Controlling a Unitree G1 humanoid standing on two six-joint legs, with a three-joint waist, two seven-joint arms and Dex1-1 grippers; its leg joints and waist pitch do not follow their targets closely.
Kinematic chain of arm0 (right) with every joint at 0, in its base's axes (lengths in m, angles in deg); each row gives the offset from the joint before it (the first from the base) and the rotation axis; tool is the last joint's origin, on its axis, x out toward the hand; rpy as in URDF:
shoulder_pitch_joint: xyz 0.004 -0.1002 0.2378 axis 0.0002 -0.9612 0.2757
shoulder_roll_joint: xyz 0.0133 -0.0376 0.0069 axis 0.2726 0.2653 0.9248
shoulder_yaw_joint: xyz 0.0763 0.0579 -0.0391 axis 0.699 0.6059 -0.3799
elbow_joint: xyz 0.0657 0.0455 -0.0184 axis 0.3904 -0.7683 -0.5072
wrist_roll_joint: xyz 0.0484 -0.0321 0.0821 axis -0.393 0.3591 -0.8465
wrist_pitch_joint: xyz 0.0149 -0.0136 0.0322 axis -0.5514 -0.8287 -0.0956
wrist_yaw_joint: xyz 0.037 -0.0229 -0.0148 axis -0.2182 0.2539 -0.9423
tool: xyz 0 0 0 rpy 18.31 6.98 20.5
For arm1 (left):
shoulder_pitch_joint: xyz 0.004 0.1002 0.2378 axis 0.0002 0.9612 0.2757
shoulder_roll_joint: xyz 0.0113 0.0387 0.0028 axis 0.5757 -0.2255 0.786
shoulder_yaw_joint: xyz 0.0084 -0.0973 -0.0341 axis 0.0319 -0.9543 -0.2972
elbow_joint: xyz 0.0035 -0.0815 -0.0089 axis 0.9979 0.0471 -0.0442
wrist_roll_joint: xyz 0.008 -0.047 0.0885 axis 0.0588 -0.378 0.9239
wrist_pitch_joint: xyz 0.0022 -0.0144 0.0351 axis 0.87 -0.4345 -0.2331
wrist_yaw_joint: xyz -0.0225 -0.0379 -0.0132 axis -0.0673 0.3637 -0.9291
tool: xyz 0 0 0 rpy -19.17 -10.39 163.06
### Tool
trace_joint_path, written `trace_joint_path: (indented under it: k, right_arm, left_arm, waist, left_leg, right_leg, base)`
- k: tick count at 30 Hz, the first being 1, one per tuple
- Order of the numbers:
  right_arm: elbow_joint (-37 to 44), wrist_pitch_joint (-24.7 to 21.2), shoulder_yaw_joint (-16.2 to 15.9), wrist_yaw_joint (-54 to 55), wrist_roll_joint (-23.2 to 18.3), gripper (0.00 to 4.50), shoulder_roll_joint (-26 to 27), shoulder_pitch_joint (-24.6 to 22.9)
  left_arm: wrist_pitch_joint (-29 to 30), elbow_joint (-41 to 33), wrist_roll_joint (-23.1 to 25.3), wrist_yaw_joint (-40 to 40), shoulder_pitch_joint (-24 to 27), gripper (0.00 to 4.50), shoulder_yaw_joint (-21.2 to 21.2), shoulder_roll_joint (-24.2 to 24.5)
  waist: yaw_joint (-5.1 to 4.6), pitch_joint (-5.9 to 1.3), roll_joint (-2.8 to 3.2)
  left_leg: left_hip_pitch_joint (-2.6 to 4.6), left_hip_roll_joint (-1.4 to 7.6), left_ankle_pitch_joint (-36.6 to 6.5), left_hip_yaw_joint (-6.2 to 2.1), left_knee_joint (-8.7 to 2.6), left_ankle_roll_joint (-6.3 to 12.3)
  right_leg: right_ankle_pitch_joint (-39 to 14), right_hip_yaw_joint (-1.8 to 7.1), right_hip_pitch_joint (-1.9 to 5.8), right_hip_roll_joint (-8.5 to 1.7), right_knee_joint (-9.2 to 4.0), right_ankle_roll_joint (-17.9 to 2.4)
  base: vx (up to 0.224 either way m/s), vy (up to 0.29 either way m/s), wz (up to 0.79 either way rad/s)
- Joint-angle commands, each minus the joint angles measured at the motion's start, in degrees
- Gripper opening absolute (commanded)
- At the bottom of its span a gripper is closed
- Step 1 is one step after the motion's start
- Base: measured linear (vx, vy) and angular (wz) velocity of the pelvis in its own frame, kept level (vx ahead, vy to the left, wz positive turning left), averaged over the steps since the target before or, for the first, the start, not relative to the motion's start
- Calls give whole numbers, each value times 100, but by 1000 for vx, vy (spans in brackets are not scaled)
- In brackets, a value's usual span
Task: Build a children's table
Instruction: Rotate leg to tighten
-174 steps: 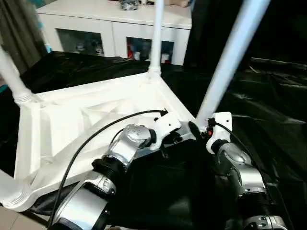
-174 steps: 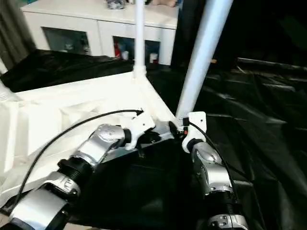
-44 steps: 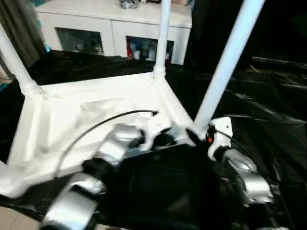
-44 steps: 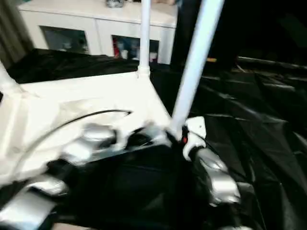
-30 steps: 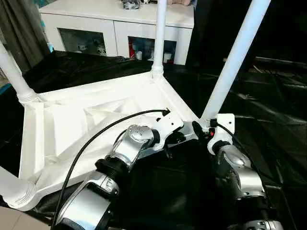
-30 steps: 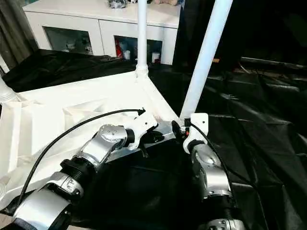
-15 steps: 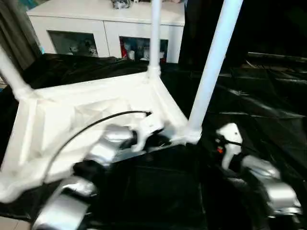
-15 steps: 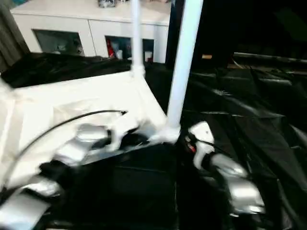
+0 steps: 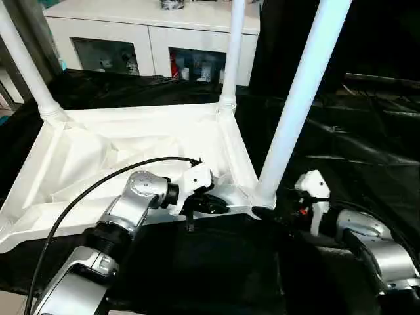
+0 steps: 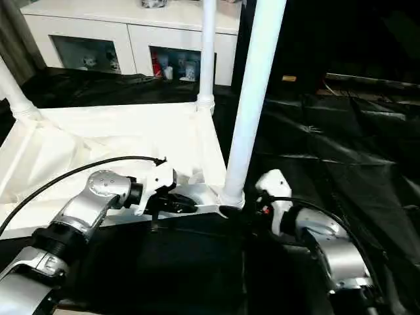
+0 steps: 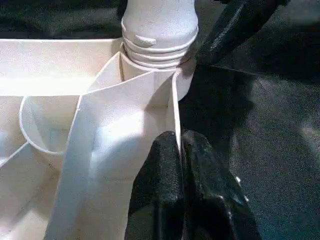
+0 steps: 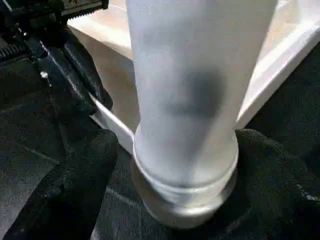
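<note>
Now your left gripper [image 9: 216,205] clenched on the near rim of the upturned white ribbed table [image 9: 131,144], your right gripper [image 12: 170,200] spread around the smooth tapered leg [image 9: 295,111] at its near-right socket.

The children's table [image 9: 131,141] has turned (right claw [image 12: 170,165] swung outward).

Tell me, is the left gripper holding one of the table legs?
No, its fingers pinch the thin edge wall of the table top.
</note>
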Motion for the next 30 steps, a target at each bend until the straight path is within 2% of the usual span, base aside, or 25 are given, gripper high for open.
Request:
trace_joint_path:
  k: [1, 8, 9, 17, 19, 22, 23, 24, 25, 27, 28, 30]
  right_arm:
    - [-97, 133, -50, 14, 49, 364, 58, 94]
    - [-263, 238, -88, 42, 97, 320, 117, 189]
    - [-274, 243, -91, 40, 106, 299, 125, 194]
    - [-301, 324, -109, 75, 147, 273, 184, 147]
    - [-352, 212, -26, 336, 139, 272, 293, 113]
    - [-482, 136, 108, 763, 166, 272, 470, 127]
    - [-678, 48, 311, 1386, 204, 272, 728, 168]
    - [-725, 29, 360, 1537, 213, 272, 791, 179]
    - [-930, -24, 612, 2430, 278, 272, 1183, 226]
    - [-1001, -64, 719, 2848, 294, 272, 1385, 247]
    - [-1048, -89, 772, 3099, 307, 272, 1515, 275]
    - [-1145, -120, 837, 3542, 337, 272, 1777, 355]
  left_arm:
    - [-23, -96, -250, 175, 141, 0, -4, -57]
    - [42, -174, -241, 213, 169, 0, 12, -4]
    - [43, -174, -242, 216, 168, 0, 9, -1]
    - [77, -151, -178, 86, 141, 0, -12, -30]
    - [147, -42, -73, -241, 90, 0, -36, -122]
    - [196, 130, 30, -637, -4, 0, -84, -245]
    - [262, 344, 125, -1079, -127, 0, -141, -402]
    - [277, 393, 147, -1182, -157, 0, -154, -439]
    - [344, 661, 274, -1798, -334, 0, -194, -714]
    - [411, 774, 304, -2076, -419, 0, -212, -877]
    - [442, 865, 327, -2320, -486, 0, -235, -1002]
    - [494, 1027, 382, -2728, -612, 0, -242, -1253]
  waist:
    - [20, -304, -116]
    - [38, -313, -122]
    - [37, -313, -121]
    - [30, -318, -129]
    - [26, -316, -128]
    - [21, -297, -132]
    - [10, -283, -124]
    - [0, -284, -121]
    - [-11, -285, -131]
    - [-4, -294, -138]
    - [-1, -293, -119]
    - [8, -294, -123]
  left_leg:
    - [48, 229, -935, -80, -339, 440]
    - [51, 221, -840, -72, -325, 484]
    - [49, 221, -841, -74, -325, 483]
    - [51, 218, -818, -70, -313, 491]
    - [49, 218, -838, -69, -312, 484]
    - [60, 214, -964, -70, -329, 401]
    - [68, 215, -1055, -73, -341, 327]
    - [81, 216, -1133, -71, -346, 277]
    - [88, 207, -1255, -85, -364, 103]
    - [98, 207, -1286, -98, -364, 52]
    - [98, 200, -1302, -93, -363, 66]
    - [108, 192, -1336, -85, -358, 99]
  right_leg:
    - [-1230, 231, 246, -321, -386, -1177]
    - [-982, 232, 261, -308, -355, -1248]
    - [-985, 231, 264, -313, -354, -1255]
    - [-929, 233, 269, -306, -343, -1282]
    - [-959, 234, 268, -304, -342, -1279]
    - [-1279, 234, 248, -304, -385, -1198]
    - [-1457, 236, 225, -302, -406, -1148]
    - [-1562, 239, 205, -301, -422, -1130]
    - [-1828, 237, 206, -305, -451, -1021]
    - [-1849, 237, 204, -315, -453, -988]
    - [-1759, 251, 198, -301, -463, -948]
    - [-1756, 258, 188, -300, -467, -950]
  base:
    - [0, 0, 0]
    - [0, 0, 0]
    - [0, 0, 0]
    - [0, 0, 0]
    - [0, 0, 0]
    - [0, 0, 0]
    - [0, 0, 0]
    - [0, 0, 0]
    - [0, 0, 0]
    - [0, 0, 0]
    - [0, 0, 0]
    - [0, 0, 0]
